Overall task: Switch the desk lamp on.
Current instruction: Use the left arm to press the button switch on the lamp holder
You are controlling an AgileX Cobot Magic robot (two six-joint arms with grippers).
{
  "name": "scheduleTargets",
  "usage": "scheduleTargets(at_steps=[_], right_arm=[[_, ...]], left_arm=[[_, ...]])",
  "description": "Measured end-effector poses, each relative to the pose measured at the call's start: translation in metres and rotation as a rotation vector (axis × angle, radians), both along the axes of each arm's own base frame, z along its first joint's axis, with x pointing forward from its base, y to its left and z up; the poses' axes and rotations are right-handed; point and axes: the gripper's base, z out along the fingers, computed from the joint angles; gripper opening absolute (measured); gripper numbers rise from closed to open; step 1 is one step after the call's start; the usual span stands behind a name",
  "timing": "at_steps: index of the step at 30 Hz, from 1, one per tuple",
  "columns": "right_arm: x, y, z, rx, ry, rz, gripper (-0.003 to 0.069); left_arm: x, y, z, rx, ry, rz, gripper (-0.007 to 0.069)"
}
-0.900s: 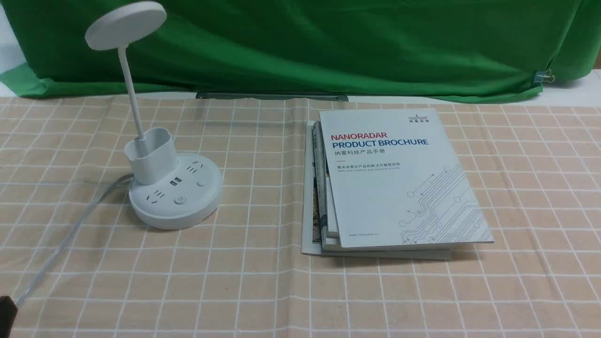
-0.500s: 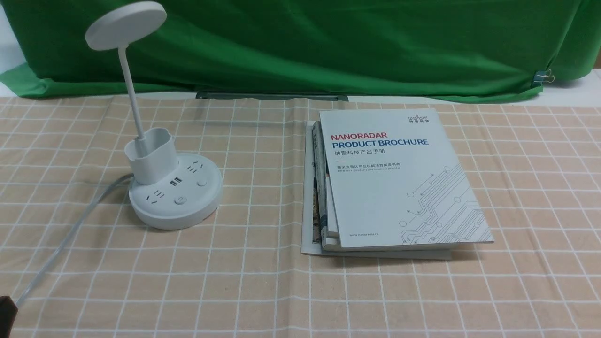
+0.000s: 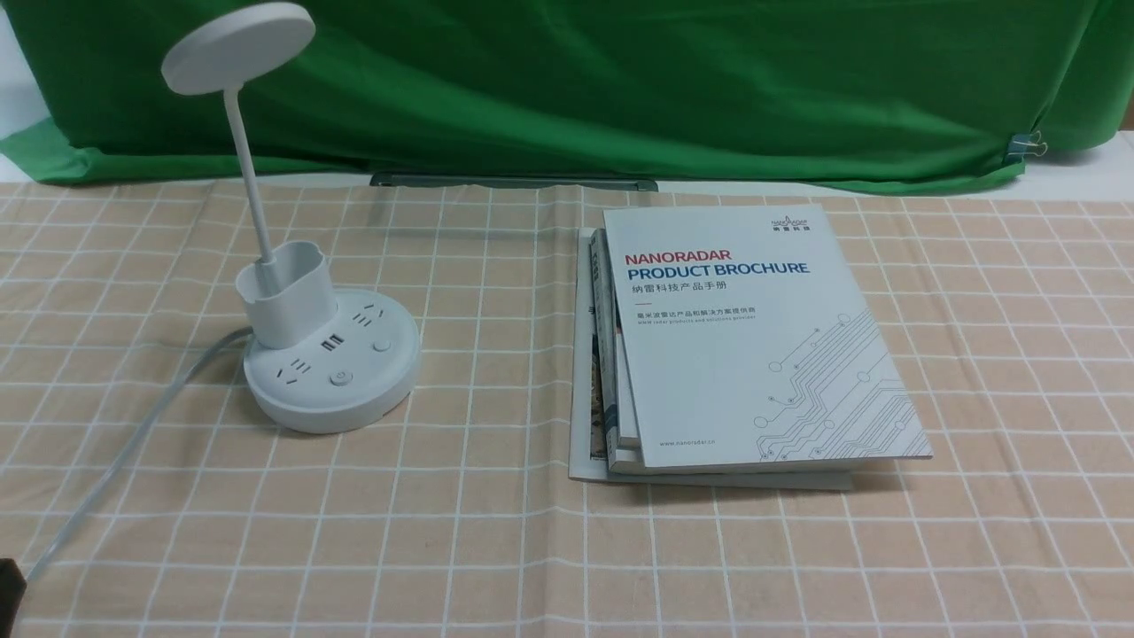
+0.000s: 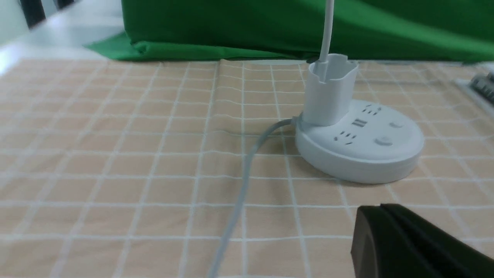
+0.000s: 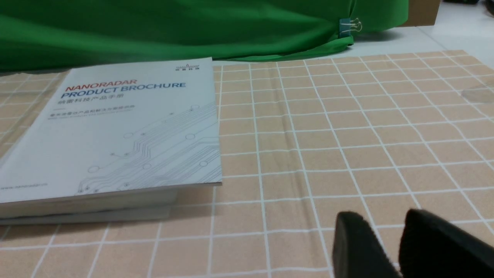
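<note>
1. One white desk lamp (image 3: pixel 330 403) stands upright on the left of the checked tabletop (image 3: pixel 496 549), left of a pile of brochures (image 3: pixel 762 354); no glow shows.
2. Two grippers: the left gripper (image 4: pixel 380 207) has its jaws together, clear of the lamp; the right gripper (image 5: pixel 384 214) has its jaws apart, holding nothing.
3. First step, likely: approaching. Next, the left should move far and right, above the base's power button (image 3: pixel 341 378), then press straight down

In the left wrist view, the head of the desk lamp (image 4: pixel 359 143) is cut off by the picture's edge.
</note>
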Motion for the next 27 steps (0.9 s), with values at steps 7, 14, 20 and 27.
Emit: scheduleTargets(at_steps=[7,14,20,27], right_arm=[[0.0,0.0,0.0,0.0,0.0,0.0,0.024],[0.0,0.0,0.0,0.0,0.0,0.0,0.0239],[0.0,0.0,0.0,0.0,0.0,0.0,0.0239],[0.0,0.0,0.0,0.0,0.0,0.0,0.0239]], left_arm=[[0.0,0.001,0.0,0.05,-0.002,-0.001,0.0001],[0.001,-0.001,0.015,-0.047,-0.161,-0.01,0.0001],[-0.005,0.001,0.047,-0.115,-0.525,-0.002,0.0001],[-0.022,0.004,0.075,-0.267,-0.882,-0.032,0.0001]])
